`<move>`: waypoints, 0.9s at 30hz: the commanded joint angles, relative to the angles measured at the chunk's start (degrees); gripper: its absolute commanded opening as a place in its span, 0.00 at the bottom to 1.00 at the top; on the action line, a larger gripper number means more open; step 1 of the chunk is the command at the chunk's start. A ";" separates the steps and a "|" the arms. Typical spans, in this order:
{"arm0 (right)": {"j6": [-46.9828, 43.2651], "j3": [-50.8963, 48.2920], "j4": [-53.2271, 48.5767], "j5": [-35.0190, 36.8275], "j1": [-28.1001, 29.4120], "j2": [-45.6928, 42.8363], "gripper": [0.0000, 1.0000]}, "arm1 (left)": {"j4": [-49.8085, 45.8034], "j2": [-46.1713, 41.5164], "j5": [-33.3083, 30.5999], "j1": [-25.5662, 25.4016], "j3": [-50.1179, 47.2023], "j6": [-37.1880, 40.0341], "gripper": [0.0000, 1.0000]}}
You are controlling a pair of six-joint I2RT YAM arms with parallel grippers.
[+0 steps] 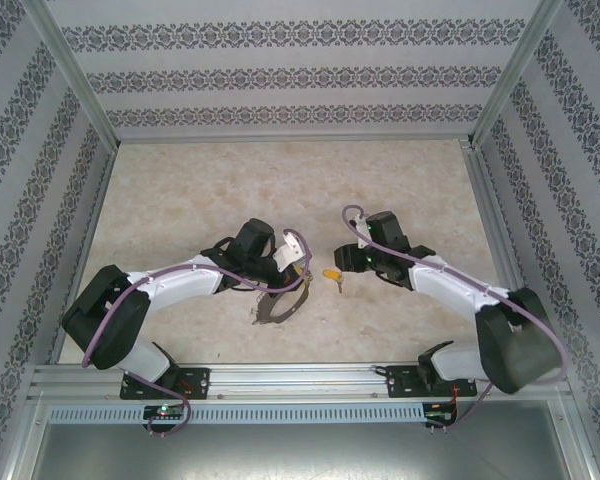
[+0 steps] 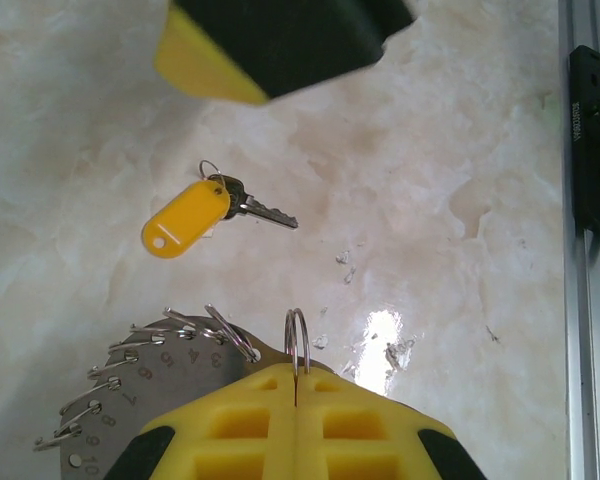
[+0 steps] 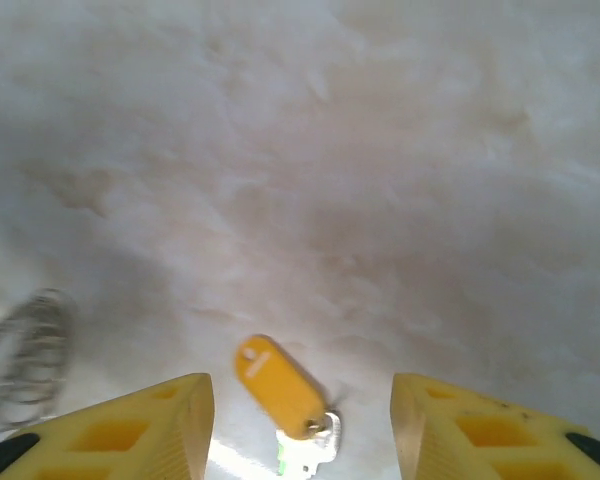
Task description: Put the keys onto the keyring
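While my left gripper pinches the keyring between pressed-together jaws, I see the right gripper spread over the key (yellow head), lying apart on the table.

Yellow key on marbled bench
It lies between left gripper and right gripper (keyring beneath the left one).

— How is the left gripper?
— Fingers pressed together, pinching the keyring; elbow bent, wrist turned inward.
— And the right gripper?
— Jaws apart, pointing downward, facing the left one.
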 commanded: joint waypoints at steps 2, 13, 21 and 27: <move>-1.10 -4.50 6.83 -12.66 -0.67 -4.48 0.51 | -2.25 -0.08 3.08 0.07 0.99 2.24 0.00; 0.38 -11.80 25.40 -33.63 -1.20 -3.35 0.51 | -8.84 2.10 8.92 2.05 5.34 6.03 0.00; 0.68 -11.48 30.25 -37.53 -0.50 1.26 0.49 | -9.74 2.59 10.00 2.73 6.62 7.09 0.00; 0.95 -11.51 32.74 -39.78 -0.28 3.92 0.47 | -10.46 2.88 10.91 3.06 7.18 7.65 0.00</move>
